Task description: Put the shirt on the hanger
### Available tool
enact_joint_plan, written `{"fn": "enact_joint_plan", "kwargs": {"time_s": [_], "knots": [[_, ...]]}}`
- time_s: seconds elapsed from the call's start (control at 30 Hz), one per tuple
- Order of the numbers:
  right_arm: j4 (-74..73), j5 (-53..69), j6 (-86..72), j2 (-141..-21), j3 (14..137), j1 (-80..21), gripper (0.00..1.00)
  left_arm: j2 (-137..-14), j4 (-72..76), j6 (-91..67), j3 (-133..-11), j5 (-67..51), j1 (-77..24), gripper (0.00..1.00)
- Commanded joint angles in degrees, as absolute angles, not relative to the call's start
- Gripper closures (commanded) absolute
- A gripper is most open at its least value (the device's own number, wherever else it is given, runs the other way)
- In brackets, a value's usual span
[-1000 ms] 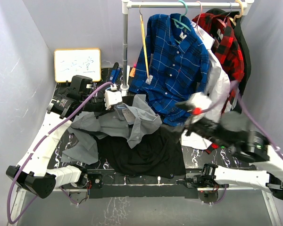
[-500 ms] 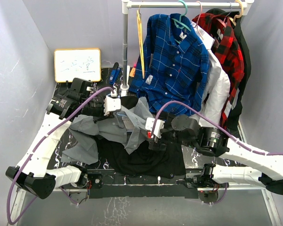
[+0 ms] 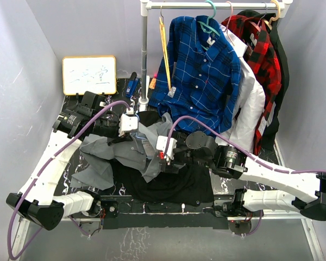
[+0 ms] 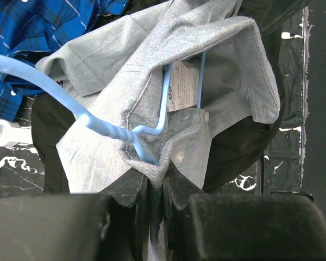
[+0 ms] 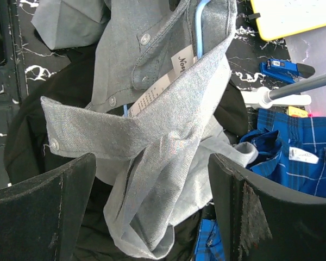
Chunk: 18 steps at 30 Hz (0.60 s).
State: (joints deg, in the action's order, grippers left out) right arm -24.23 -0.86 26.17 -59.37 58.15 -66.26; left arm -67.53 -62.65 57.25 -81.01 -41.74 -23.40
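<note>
Left tool [image 4: 155, 191]: closed on the shirt [image 4: 152, 81] neck, beside the hanger [image 4: 92, 120].
Right tool [image 5: 152, 185]: wide, empty, over the collar.
Progress: hanger inside the collar; shoulders seem unseated; shirt hangs from the left tool.

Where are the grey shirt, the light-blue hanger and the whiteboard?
grey shirt [image 5: 125, 133], right wrist view, on its collar.
light-blue hanger [image 4: 49, 86], left wrist view, on its bare wire.
whiteboard [image 3: 89, 75], top external view, on its white face.

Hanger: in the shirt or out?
Partly in: hanger wire runs under the shirt collar beside the label; hook sticks out.
</note>
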Motion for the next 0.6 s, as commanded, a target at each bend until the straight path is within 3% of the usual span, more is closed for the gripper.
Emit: {"fn": "enact_joint_plan", "kwargs": {"time_s": [0.0,0.23,0.37,0.57], "knots": [[-18.1,0.6,24.9,-58.7,56.9,-66.4,0.19,-66.2,-65.8,59.0,-83.9,-47.9,-23.6,1.00],[-15.2,-2.3,24.8,-56.9,54.1,-66.3,0.49,-66.8,-74.1,65.6,-86.3,-53.3,-23.6,1.00],[-15.0,-2.9,24.7,-55.4,53.7,-66.3,0.61,-67.0,-76.1,67.4,-87.5,-55.2,-23.6,1.00],[-16.2,-1.8,23.7,-52.8,54.6,-66.3,0.67,-67.3,-75.8,67.8,-87.4,-54.9,-23.6,1.00]]}}
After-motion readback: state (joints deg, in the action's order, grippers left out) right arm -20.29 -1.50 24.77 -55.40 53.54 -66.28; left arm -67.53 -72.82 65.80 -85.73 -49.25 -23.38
